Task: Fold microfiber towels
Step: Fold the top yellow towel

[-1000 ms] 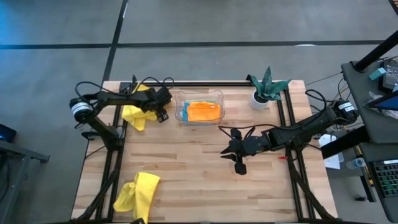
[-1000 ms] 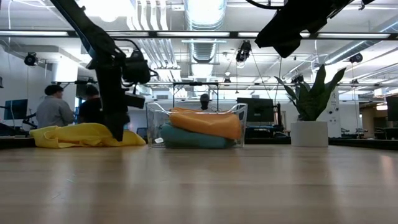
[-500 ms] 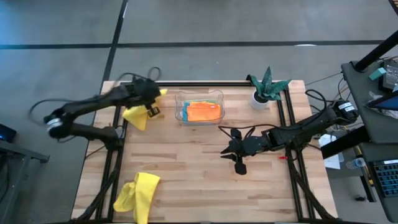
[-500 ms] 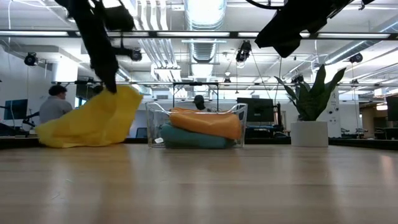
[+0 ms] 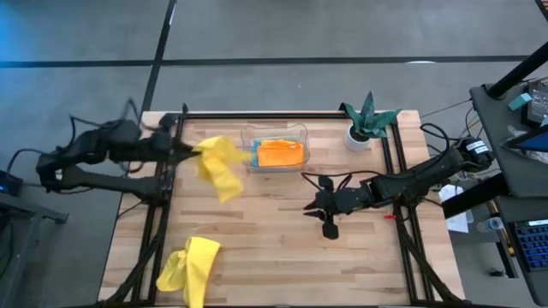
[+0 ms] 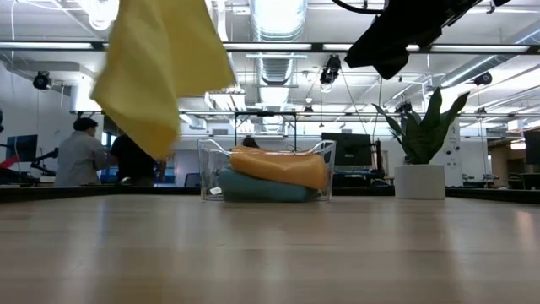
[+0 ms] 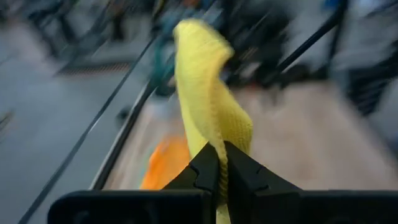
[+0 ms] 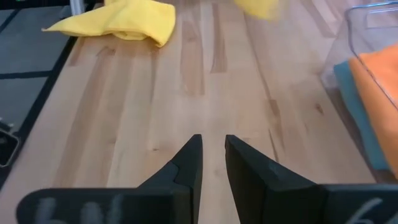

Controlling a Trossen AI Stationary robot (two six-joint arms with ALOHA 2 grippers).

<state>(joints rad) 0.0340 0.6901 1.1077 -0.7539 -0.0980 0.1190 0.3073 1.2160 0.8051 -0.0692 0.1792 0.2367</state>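
Note:
A bright yellow towel (image 5: 221, 167) is in the air over the table's far left, with my left gripper (image 5: 193, 152) shut on it; the low view shows the towel (image 6: 160, 76) hanging high above the wood. A second yellow towel (image 5: 190, 267) lies crumpled at the near left corner. An orange towel (image 5: 281, 152) lies on top of a turquoise one (image 6: 253, 187) inside the clear tray (image 5: 248, 147). My right gripper (image 5: 325, 210) hovers over the table's middle right, narrowly open with nothing between its fingers (image 8: 186, 162). My left gripper pinches a bunched part of the yellow towel (image 7: 214, 140) between its two fingers. The fingers come nearly level from the table's left side. The towel is lifted clear of the table and trails loose beyond the fingertips, its lower end (image 6: 156, 143) well above the wood.
A small plant in a white pot (image 5: 366, 124) stands at the far right, beside the tray. Black frame rails (image 5: 158, 222) run along the table's left and right sides. Bare wood (image 5: 274, 248) lies between the tray and the near edge. People stand in the room behind (image 6: 80, 156).
My left gripper, which stood pointing down over the yellow towel at the far left, has taken hold of it, risen fast and tipped up to nearly level. The towel has left the table and now swings loose in the air beside the tray.

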